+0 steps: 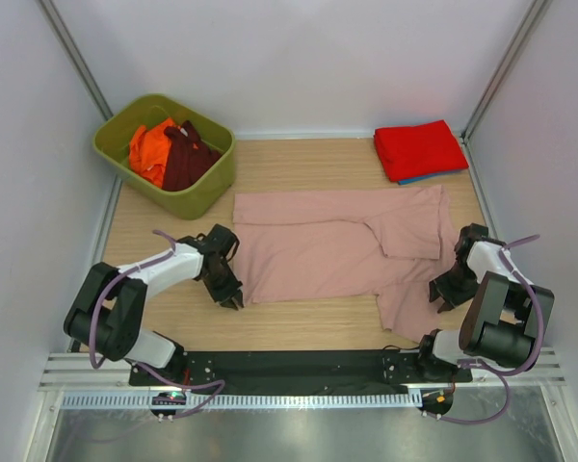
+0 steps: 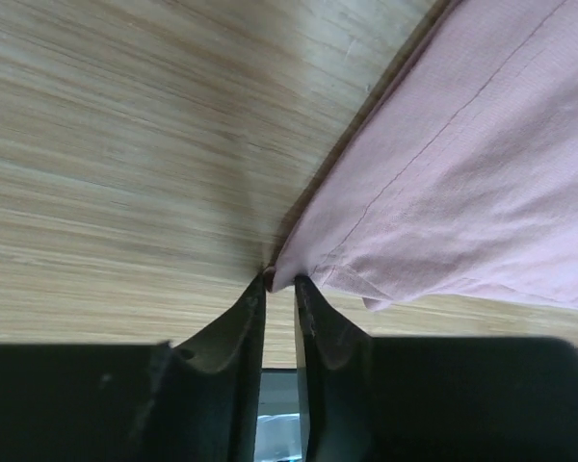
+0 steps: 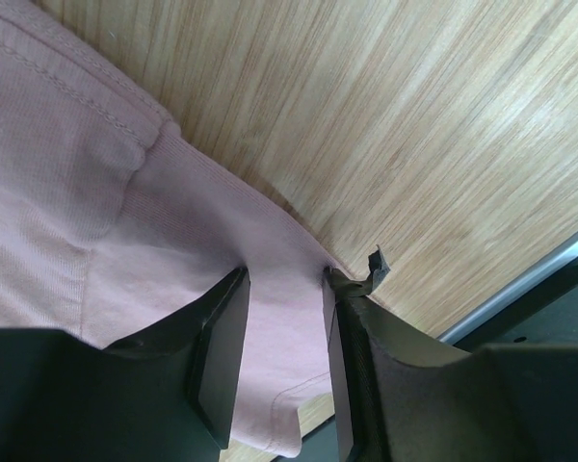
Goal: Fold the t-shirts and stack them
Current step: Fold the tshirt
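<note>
**Top view.** A dusty-pink cotton t-shirt (image 1: 318,252) lies spread and partly folded across the middle of the pale wooden table (image 1: 299,159), between the two arms.

**Left arm.** The left gripper (image 1: 232,298) sits at the shirt's near-left corner. In its wrist view the jaws stand almost together with a thin slot between them, and the corner of cloth meets the fingertips (image 2: 253,300). Whether that corner is actually pinched cannot be told.

**Right arm.** The right gripper (image 1: 441,295) is at the shirt's right-hand edge. Its jaws stand partly apart and straddle slack cloth without clamping it.

**Background.** At far right a red folded t-shirt (image 1: 419,146) rests on a blue t-shirt (image 1: 426,178). At far left an olive-green plastic tub (image 1: 111,144) holds an orange t-shirt (image 1: 149,149) and a maroon t-shirt (image 1: 188,159).

**Step in hand (judged).** Both edges are being secured for the next fold. To do it well, each jaw should bite past the hem and through every layer, and close fully before any lift. Both arms should then rise together with the cloth taut. A shallow hold on the left corner would probably slip.
</note>
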Motion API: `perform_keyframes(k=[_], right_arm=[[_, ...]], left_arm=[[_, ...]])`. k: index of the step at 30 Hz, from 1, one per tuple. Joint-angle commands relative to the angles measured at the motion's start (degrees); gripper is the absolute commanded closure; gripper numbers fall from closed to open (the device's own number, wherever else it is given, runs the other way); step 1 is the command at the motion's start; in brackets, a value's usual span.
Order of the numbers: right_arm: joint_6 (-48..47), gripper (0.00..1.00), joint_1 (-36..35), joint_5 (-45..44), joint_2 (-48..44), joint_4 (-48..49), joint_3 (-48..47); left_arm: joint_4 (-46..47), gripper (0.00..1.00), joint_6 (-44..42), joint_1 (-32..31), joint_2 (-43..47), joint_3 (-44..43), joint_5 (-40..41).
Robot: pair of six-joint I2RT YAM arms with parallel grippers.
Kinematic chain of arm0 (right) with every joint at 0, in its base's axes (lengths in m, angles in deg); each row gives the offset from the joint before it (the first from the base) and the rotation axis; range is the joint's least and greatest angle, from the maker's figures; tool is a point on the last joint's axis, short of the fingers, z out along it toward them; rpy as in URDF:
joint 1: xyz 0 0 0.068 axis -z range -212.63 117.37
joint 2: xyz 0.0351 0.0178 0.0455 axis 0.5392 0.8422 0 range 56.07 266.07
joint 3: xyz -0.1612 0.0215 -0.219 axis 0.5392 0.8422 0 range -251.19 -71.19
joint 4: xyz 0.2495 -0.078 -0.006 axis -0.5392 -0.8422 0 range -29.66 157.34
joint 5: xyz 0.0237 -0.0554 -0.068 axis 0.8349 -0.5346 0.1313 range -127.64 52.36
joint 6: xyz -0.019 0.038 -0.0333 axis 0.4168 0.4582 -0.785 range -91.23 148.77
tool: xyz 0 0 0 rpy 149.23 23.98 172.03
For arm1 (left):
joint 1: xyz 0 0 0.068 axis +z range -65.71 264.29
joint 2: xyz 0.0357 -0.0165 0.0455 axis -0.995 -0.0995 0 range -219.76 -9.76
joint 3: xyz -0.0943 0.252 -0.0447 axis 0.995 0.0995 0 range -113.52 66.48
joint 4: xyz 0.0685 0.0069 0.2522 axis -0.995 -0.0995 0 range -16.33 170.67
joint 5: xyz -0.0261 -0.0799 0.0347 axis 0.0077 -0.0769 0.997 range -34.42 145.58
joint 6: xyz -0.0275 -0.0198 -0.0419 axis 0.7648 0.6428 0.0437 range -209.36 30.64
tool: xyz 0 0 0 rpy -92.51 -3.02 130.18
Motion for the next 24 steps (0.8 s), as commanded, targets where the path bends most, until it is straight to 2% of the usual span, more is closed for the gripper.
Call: perform_keyframes(k=[1, 2, 3, 5, 6, 9, 18, 24], right_arm=[[0.0, 0.59, 0.0, -0.4, 2.0, 4.6, 1.9], [-0.2, 0.64, 0.1, 0.0, 2.0, 5.1, 2.0], [-0.1, 0.75, 0.0, 0.1, 2.0, 5.3, 2.0], [-0.4, 0.83, 0.1, 0.5, 1.3, 5.4, 1.6], [-0.4, 0.90, 0.1, 0.6, 1.0, 5.4, 1.5], [-0.2, 0.97, 0.1, 0.5, 0.0, 4.2, 1.3], [0.7, 0.99, -0.9, -0.2, -3.9, -2.4, -1.0], [-0.6, 0.99, -4.3, -2.4, -5.5, -5.1, -6.6]], left_arm=[[6.4, 0.85, -3.9, 0.3, -2.8, 0.4, 8.0], [6.3, 0.88, -4.4, 0.3, -2.8, 0.2, 8.0], [6.1, 0.92, -5.2, 0.2, -2.8, 0.0, 9.8], [5.7, 0.97, -6.5, 0.3, -2.3, 0.2, 10.3], [5.5, 1.00, -6.7, 0.3, -2.1, 0.5, 10.4], [4.5, 1.00, -6.9, 0.2, 0.0, 1.6, 10.7], [0.7, 1.00, -5.3, -0.1, 6.7, 3.0, 11.3], [-2.4, 1.00, -5.5, -0.2, 8.6, 1.4, 11.7]])
